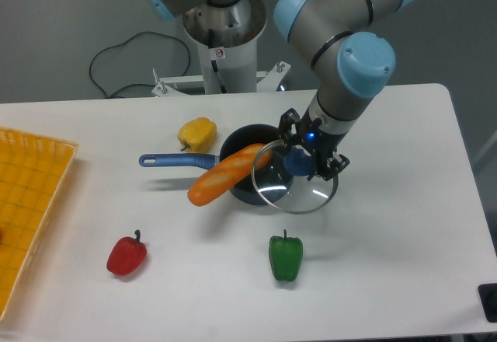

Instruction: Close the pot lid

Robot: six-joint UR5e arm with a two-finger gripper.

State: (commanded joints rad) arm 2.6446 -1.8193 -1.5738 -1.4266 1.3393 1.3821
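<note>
A: Nearest the camera, what lies on the counter [404, 280]?

B: A green pepper [286, 257] in front, a red pepper [126, 256] to its left, and a yellow tray [31, 202] at the left edge.

A: And in the middle ground?

B: The lid [293, 186], a glass disc with a blue knob, is held tilted and partly overlapping the right rim of the pot [247, 163]. The pincer [307, 155] is clamped on the knob from above. The lid appears clear of the counter; whether it touches the pot rim cannot be told.

A: What occupies the pot?

B: A long orange loaf-like object [227, 174] rests across the front rim, one end inside, the other sticking out to the lower left. The pot's blue handle points left.

A: Farther back?

B: A yellow pepper [196, 134] behind the handle, then the arm's base [221, 39] and a cable [128, 66].

A: How far along is the task?

B: By judgement, about midway: the lid is grasped and at the pot's edge, but not centred or lowered. The protruding object would likely stop it seating flat.
</note>
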